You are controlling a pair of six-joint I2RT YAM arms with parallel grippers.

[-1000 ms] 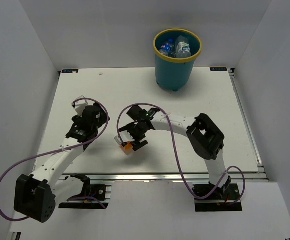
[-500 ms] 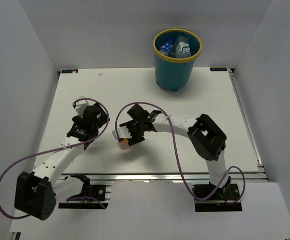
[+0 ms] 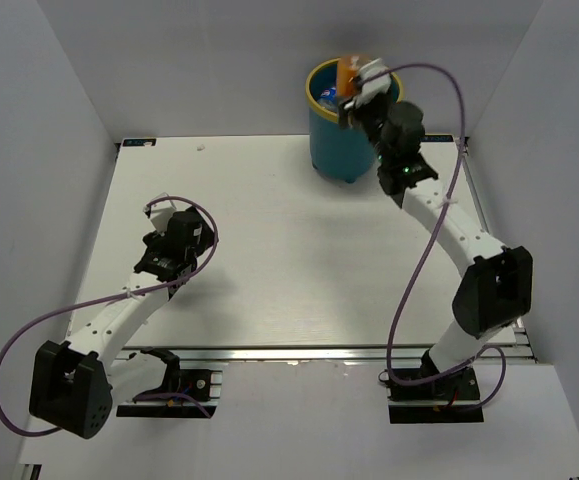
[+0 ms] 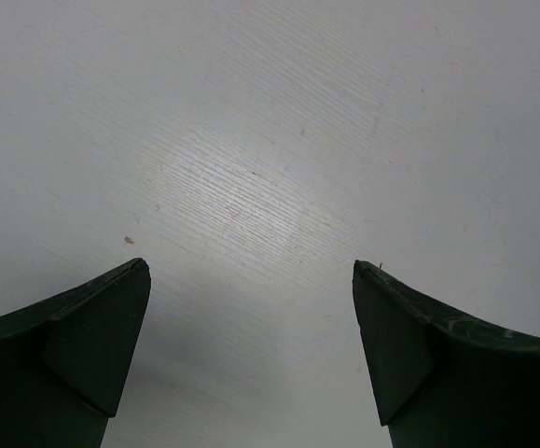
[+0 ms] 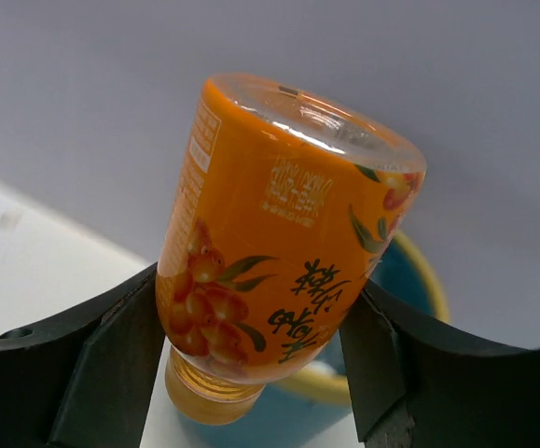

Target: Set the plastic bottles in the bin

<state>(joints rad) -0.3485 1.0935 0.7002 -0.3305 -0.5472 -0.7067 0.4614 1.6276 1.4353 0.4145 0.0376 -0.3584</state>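
Note:
My right gripper (image 3: 354, 88) is shut on the short orange bottle (image 3: 346, 74) and holds it in the air above the teal bin (image 3: 341, 145) with the yellow rim, at the table's far edge. In the right wrist view the orange bottle (image 5: 279, 243) hangs cap down between my fingers, with the bin's rim (image 5: 419, 280) behind it. A blue-labelled bottle (image 3: 328, 97) shows inside the bin; the rest of its contents are hidden by the gripper. My left gripper (image 3: 159, 262) is open and empty over bare table at the left; its fingers (image 4: 74, 345) frame only white surface.
White walls enclose the table on the left, back and right. The right arm stretches from its base (image 3: 434, 385) across the table's right side. The left arm's purple cable (image 3: 29, 330) loops out to the left.
My right arm has swung from the table's middle to the far edge, carrying the orange bottle up over the bin. The left arm has barely moved.

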